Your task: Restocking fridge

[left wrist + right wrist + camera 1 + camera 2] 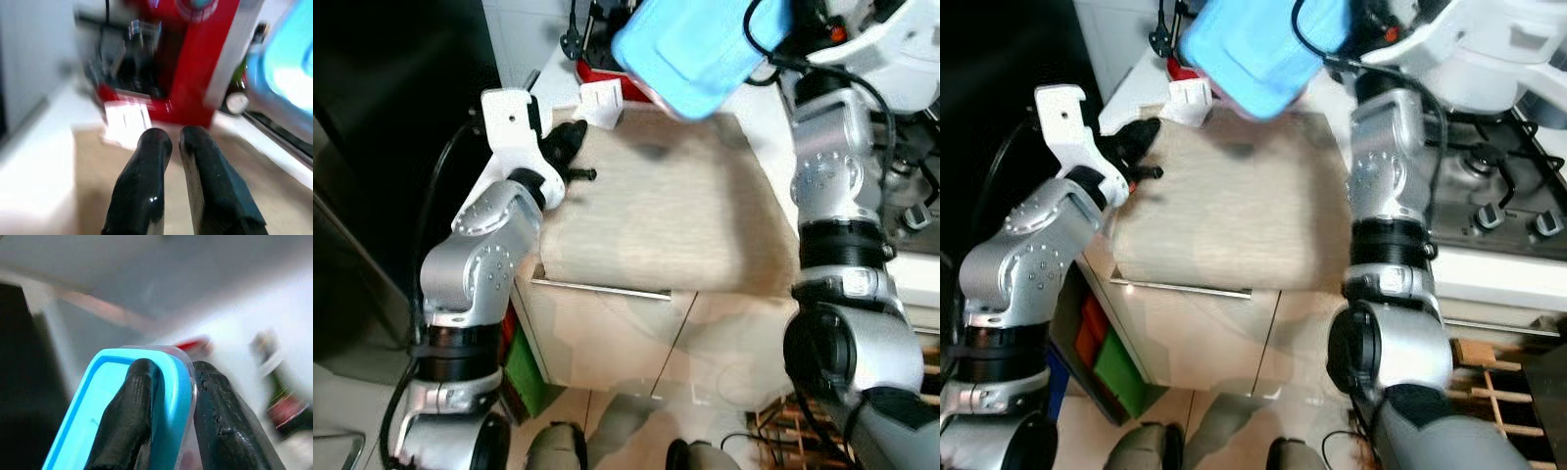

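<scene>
Presently a blue-lidded container [132, 411] is pinched at its rim by the right gripper [173, 396]; judged rigid, slick, liable to pivot; left gripper [173, 147] nearly closed, empty

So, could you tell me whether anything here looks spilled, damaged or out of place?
Nothing stands out. The right gripper holds the blue-lidded container by its rim, tilted in the air above the beige counter; no spill shows. The left gripper hovers above the counter's edge, fingers together and empty. The red appliance stands upright behind.

One blue-lidded container [690, 49], one red appliance [195, 58], one white box [603, 102] and two grippers are showing.
</scene>
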You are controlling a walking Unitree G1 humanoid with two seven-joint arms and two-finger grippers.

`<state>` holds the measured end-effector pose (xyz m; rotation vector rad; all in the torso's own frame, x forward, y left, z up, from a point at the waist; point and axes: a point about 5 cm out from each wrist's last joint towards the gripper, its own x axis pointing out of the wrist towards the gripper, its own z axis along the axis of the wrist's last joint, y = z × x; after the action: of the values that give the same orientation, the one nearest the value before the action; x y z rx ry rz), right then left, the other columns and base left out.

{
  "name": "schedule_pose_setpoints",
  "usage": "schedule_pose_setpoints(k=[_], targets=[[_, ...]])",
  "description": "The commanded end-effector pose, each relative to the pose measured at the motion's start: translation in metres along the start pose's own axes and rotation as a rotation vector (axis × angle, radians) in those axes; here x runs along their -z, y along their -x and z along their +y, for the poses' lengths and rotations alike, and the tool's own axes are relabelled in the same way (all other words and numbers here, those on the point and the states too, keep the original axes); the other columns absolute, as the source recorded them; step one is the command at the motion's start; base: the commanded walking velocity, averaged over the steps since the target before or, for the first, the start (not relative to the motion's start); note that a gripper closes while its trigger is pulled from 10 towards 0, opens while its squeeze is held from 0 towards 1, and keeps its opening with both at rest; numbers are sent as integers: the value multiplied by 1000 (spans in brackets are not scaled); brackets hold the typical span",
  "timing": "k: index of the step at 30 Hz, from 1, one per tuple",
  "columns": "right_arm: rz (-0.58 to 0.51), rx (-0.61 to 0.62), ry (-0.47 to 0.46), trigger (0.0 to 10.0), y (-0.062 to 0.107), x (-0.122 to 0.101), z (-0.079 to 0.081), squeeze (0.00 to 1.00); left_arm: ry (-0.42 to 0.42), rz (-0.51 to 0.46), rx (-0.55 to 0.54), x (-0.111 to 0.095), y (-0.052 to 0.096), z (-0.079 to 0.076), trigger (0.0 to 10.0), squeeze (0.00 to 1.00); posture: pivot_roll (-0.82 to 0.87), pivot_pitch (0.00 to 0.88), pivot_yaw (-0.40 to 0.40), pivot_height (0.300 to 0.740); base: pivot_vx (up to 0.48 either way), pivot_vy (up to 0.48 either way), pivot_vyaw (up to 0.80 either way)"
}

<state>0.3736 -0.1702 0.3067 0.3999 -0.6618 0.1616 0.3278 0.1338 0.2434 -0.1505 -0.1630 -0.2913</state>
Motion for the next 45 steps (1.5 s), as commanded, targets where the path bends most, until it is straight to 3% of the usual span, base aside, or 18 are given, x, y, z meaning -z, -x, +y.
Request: schedule_pose_setpoints(k=[1, 4, 10, 12, 13, 15, 18, 45], targets=[[-133, -44, 117, 0, -4, -26, 9, 0, -55, -52, 26, -6, 2, -7, 10000, 0, 8, 0, 1, 740, 0, 0, 0], [-223, -105, 229, 0, 3, -40, 21, 0, -122, -94, 37, -10, 2, -12, 10000, 0, -5, 0, 3, 740, 0, 0, 0], [-299, -116, 327, 0, 13, -46, 33, 0, -150, -167, 60, -17, -1, -22, 10000, 0, -18, 0, 6, 740, 0, 0, 0], [-321, -129, 438, 0, 22, -43, 37, 0, -169, -197, 49, -20, -2, -22, 10000, 0, -20, 0, 4, 740, 0, 0, 0], [-321, -129, 438, 0, 22, -43, 37, 0, -169, -197, 49, -20, -2, -22, 10000, 0, -20, 0, 4, 740, 0, 0, 0], [-300, -102, 545, 0, 34, -32, 31, 0, -202, -218, 29, -20, -3, -21, 10000, 0, -21, 0, -1, 740, 0, 0, 0], [-306, -106, 610, 0, 40, -31, 31, 0, -212, -223, 24, -20, -4, -20, 10000, 0, -25, 0, -1, 740, 0, 0, 0], [-293, -101, 662, 0, 42, -17, 34, 0, -223, -263, 27, -23, -7, -20, 10000, 0, -26, 0, 4, 740, -61, 0, 0]])
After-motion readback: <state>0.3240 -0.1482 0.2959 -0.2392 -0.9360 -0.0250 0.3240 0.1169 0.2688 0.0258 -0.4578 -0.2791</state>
